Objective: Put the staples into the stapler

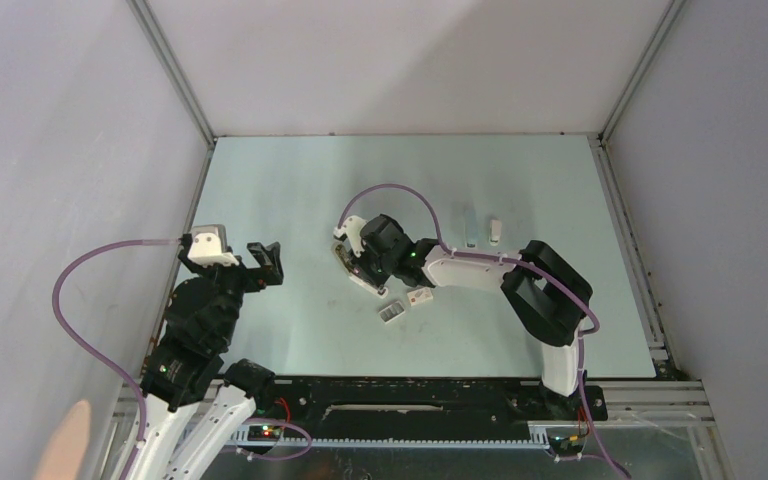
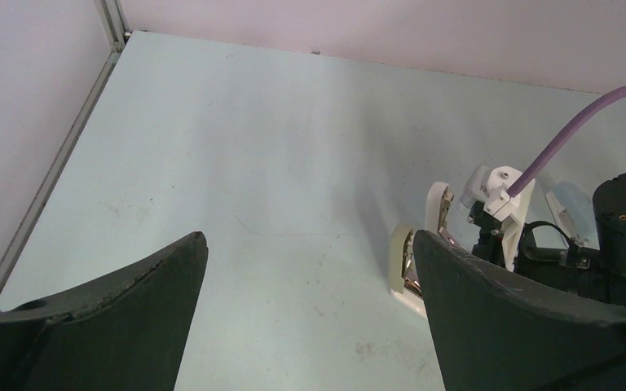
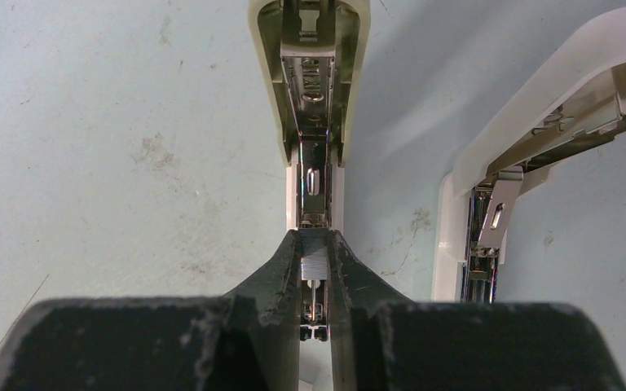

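Note:
The cream stapler (image 1: 344, 258) lies open in the middle of the table, its lid swung up. In the right wrist view its metal magazine channel (image 3: 313, 122) runs straight ahead and the lid (image 3: 538, 106) stands at the far end. My right gripper (image 3: 315, 248) is shut on a short silvery strip of staples (image 3: 314, 265), held right over the near end of the channel. The white tray of staples (image 1: 392, 311) sits just in front of the stapler. My left gripper (image 2: 310, 273) is open and empty, left of the stapler (image 2: 403, 265).
A small white box sleeve with a red mark (image 1: 420, 297) lies beside the tray. A clear strip (image 1: 471, 228) and a small white piece (image 1: 495, 231) lie further back right. The right arm (image 2: 619, 236) fills the space right of the stapler. Walls enclose the table.

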